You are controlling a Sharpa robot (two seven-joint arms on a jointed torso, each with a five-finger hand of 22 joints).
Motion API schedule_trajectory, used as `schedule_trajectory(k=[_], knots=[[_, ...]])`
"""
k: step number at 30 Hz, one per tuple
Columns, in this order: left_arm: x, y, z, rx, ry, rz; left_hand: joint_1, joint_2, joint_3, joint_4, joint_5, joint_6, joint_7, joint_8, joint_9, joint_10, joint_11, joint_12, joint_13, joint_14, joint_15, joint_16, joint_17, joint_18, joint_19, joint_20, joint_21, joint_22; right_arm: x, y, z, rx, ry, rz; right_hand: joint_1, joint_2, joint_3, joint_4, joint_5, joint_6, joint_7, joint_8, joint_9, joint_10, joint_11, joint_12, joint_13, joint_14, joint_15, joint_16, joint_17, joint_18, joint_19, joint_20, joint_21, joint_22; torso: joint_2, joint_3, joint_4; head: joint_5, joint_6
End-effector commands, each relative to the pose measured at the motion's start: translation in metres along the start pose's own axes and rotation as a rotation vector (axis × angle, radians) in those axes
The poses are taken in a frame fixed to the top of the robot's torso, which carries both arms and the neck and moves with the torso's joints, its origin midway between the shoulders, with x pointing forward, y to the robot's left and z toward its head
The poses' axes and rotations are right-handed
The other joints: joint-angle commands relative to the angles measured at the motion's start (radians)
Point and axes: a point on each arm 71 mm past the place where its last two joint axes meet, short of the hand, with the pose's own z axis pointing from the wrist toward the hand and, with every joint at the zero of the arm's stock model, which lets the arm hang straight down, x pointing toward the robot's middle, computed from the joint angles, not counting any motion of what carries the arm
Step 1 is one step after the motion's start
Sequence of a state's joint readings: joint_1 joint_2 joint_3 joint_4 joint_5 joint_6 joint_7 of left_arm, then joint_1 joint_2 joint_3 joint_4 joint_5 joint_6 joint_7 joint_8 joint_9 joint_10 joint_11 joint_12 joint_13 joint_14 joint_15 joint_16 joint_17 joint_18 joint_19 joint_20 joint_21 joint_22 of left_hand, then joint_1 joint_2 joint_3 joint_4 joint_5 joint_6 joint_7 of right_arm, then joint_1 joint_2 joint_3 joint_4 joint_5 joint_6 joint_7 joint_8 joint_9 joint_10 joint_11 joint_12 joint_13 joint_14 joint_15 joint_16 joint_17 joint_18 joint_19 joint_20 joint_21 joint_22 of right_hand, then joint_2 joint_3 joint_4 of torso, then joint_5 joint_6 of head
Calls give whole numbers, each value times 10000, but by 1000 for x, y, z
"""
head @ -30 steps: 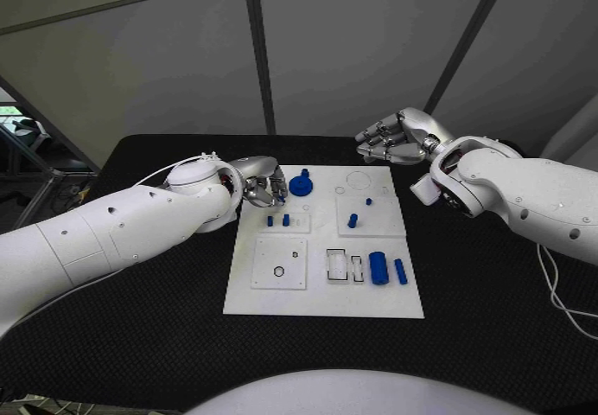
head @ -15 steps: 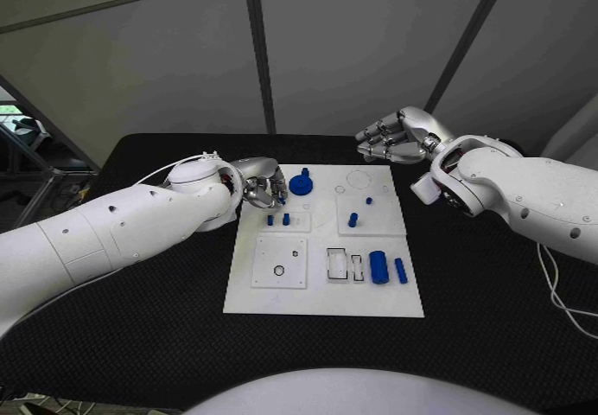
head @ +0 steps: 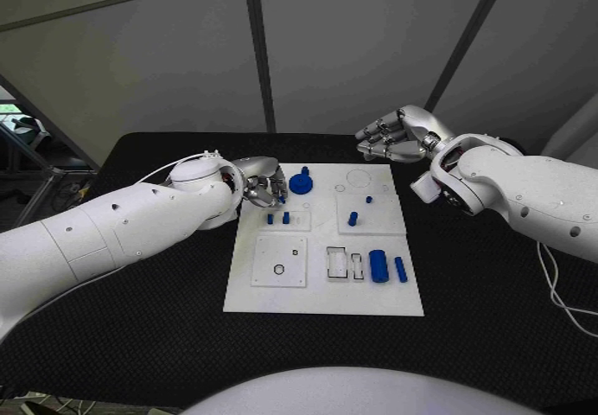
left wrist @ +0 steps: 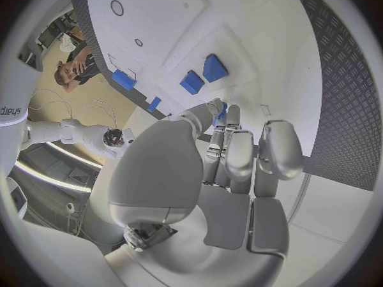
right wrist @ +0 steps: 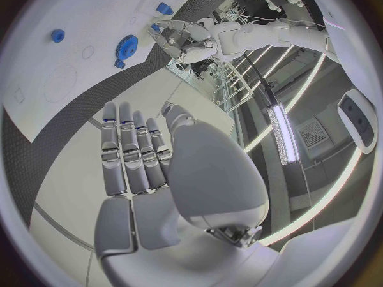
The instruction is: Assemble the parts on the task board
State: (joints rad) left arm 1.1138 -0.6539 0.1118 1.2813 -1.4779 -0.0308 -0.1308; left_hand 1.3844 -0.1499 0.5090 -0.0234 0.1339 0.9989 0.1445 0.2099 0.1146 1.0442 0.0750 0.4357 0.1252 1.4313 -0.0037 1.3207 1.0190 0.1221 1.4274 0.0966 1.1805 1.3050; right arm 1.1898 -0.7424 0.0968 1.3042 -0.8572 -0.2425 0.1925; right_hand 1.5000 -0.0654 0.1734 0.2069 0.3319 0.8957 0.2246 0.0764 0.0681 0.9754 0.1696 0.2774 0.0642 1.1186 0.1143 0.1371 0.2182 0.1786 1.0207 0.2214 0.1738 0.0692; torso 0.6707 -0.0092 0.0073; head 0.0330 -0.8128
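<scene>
Task board (head: 324, 298) lies mid-table (head: 149, 328), carrying blue parts: a round gear-like piece (head: 301, 185) near its far edge, small pegs (head: 276, 220) below it, and two bars (head: 386, 267) on its right side. Left robot hand (head: 262, 191) sits at the board's left edge beside the gear-like piece, fingers curled; whether it grips anything cannot be told. Right robot hand (head: 397, 138) hovers beyond the far right corner, fingers extended, holding nothing.

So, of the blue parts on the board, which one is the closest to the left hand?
The small peg at the board's far left, right at the left hand's fingertips; the other blue parts lie farther from the hand.
</scene>
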Motion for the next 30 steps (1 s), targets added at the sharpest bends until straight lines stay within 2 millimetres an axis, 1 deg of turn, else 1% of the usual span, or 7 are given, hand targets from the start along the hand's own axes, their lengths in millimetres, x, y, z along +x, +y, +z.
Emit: schedule_trajectory(k=[1, 3, 9, 16, 20, 30], knots=[[0, -1, 1, 38, 58, -16, -89, 30, -44, 0, -48, 67, 14, -44, -4, 54, 11, -39, 14, -5, 3, 6, 15, -356, -2, -3, -21, -6, 0, 2, 0, -80, 21, -10, -80, 45, 56, 13, 57, 29, 98, 20, 12, -78, 2, 61, -12, -30, 27, 32, -9, 44, 58, 20, -67, -9, 3, -1, -7, -8, 3], [0, -1, 1, 41, 53, -18, -98, 26, -50, 3, -49, 58, 15, -56, -7, 46, 14, -50, 14, -7, 3, 6, 15, -354, -5, -4, -30, -10, 0, 2, 0, -79, 25, -9, -80, 45, 56, 13, 57, 29, 98, 20, 12, -78, 2, 61, -12, -30, 27, 32, -9, 44, 58, 20, -67, -9, 6, -2, -10, -15, -5], [0, -3, 3, 97, 64, -68, -144, -2, -83, 9, -48, -105, 64, -207, -60, -54, 56, -153, 12, -38, 30, -13, -37, -350, -27, 2, -82, -30, 0, 2, 0, -62, 39, -7, -80, 45, 56, 13, 57, 29, 98, 20, 12, -78, 2, 61, -12, -30, 27, 32, -9, 44, 58, 20, -67, -9, 9, -7, 8, -18, -19], [1, -3, 3, 90, 157, -73, -144, -4, -85, 6, -48, -119, 62, -222, -65, -54, 58, -157, 15, -40, 33, -14, -41, -352, -25, 4, -76, -24, 0, 2, 0, -45, 56, -3, -88, 44, 60, 15, 56, 28, 99, 19, 11, -81, 3, 62, -13, -31, 28, 34, -14, 43, 61, 21, -74, -10, 6, -7, 9, -26, -50], [1, 0, 4, -1, 205, -67, -144, -7, -89, 5, -49, -126, 58, -229, -68, -47, 55, -154, 19, -41, 34, -13, -42, -351, -26, 5, -78, -25, 0, 1, 0, -28, 62, -4, -88, 44, 60, 15, 56, 28, 99, 19, 11, -81, 3, 62, -13, -31, 28, 34, -14, 43, 61, 21, -74, -10, -2, -8, -6, -23, -43], [2, 3, 3, -140, 322, -48, -152, -18, -102, 3, -52, -149, 59, -253, -76, -39, 55, -151, 28, -46, 34, -18, -56, -352, -26, 6, -80, -23, 0, 1, 0, 3, 72, -5, -88, 44, 60, 15, 56, 28, 99, 19, 11, -81, 3, 62, -13, -31, 28, 34, -14, 43, 61, 21, -74, -10, -1, -9, 8, -28, -55]])
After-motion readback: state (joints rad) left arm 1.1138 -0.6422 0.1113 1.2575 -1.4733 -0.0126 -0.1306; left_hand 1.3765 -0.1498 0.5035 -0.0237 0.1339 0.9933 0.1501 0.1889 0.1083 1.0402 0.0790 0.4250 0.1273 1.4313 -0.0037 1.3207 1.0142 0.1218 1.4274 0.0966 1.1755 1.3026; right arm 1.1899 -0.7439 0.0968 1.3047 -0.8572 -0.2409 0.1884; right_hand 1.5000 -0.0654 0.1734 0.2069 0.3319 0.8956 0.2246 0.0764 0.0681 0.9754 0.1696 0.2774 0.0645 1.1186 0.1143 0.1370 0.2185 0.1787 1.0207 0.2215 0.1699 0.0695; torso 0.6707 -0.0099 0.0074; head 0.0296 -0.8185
